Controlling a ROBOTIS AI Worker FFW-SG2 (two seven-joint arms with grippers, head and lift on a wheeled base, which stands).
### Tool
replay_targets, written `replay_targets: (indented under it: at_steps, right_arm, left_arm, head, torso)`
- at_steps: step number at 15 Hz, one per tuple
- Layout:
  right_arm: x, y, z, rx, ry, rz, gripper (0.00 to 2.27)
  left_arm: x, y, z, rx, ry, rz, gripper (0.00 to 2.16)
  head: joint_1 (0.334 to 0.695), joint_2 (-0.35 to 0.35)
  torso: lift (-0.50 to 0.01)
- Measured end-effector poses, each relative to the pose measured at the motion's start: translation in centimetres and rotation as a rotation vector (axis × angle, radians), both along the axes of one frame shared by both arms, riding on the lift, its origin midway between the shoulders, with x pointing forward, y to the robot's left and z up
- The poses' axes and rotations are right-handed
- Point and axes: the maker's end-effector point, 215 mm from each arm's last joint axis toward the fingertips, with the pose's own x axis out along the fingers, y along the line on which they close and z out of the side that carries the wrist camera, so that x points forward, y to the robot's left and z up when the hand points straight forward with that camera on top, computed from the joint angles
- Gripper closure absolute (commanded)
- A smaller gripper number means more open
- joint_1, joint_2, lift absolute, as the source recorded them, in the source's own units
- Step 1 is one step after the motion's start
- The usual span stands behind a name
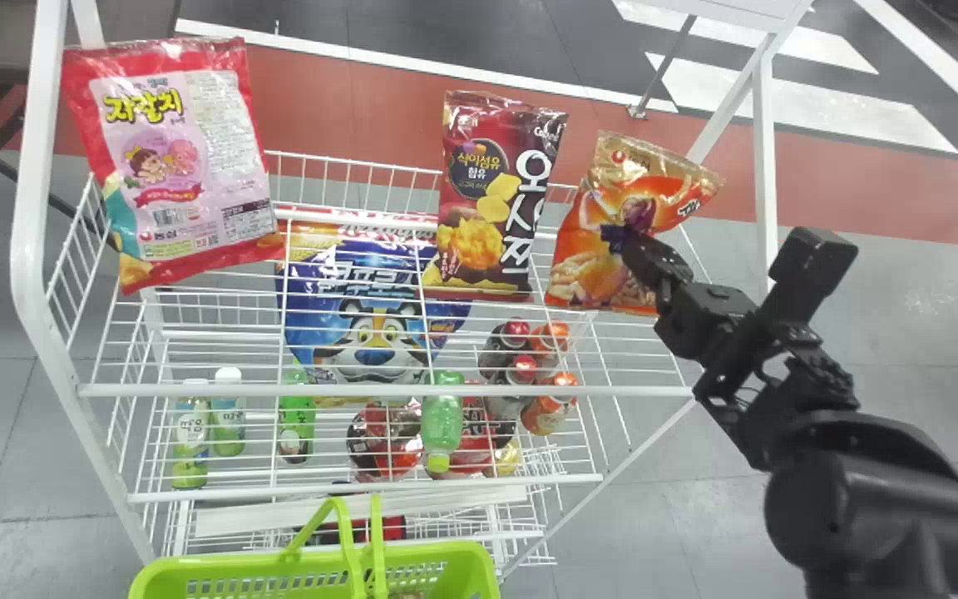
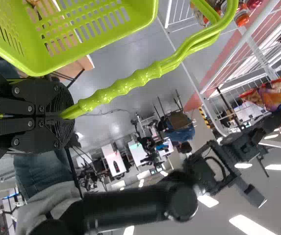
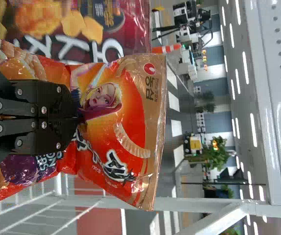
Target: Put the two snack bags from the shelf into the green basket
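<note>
Head view as my clock. I count three snack bags along the white wire shelf [image 1: 379, 390]: a pink-and-red bag [image 1: 184, 162] at ten o'clock, a maroon bag [image 1: 491, 195] at twelve, an orange bag [image 1: 599, 266] at two. One blue bag [image 1: 371, 333] shows through the wires, toward nine. Bottles: two with white caps [image 1: 228, 416] at eight, two green bottles [image 1: 443, 424] between six and seven, plus a cluster of dark and orange bottles [image 1: 552, 408] near five; can't count those surely.

One green basket [image 1: 196, 570] at seven o'clock; I can't tell what it holds. My left gripper [image 2: 64, 116] is clamped on the basket's handle [image 2: 125, 88].

My right arm [image 1: 787, 391] comes in from four o'clock, angled toward ten. Its gripper [image 1: 614, 237] is clamped on the orange bag, the film creased around the fingers [image 3: 57, 117]. That bag is at the shelf, tilted slightly, beside the maroon one.
</note>
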Motion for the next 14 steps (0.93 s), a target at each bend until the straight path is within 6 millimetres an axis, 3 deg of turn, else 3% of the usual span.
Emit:
replay_targets:
  at_steps: [4,9,10,14]
  right_arm:
    - [-5.9,5.9,-0.7,0.091,0.174,0.116,2.21]
    - [-16.1,10.9,-5.4,0.131,0.556,0.226,2.21]
    - [-17.4,11.4,-5.3,0.134,0.586,0.242,2.21]
    - [-18.5,12.7,-2.2,0.097,0.54,0.29,2.21]
  left_arm:
    - [0.0,0.0,0.1,-0.005,0.0,-0.002,2.09]
    - [0.1,0.0,0.2,-0.012,-0.003,0.001,2.09]
    - [0.1,0.0,0.3,-0.012,-0.003,0.001,2.09]
    - [0.2,0.0,0.2,-0.01,-0.004,0.004,2.09]
  head:
    - [0.695,-0.35]
    - [0.695,-0.35]
    - [0.695,-0.35]
    - [0.695,-0.35]
  torso:
    - [-0.006]
    - [-0.006]
    - [-0.006]
    - [-0.006]
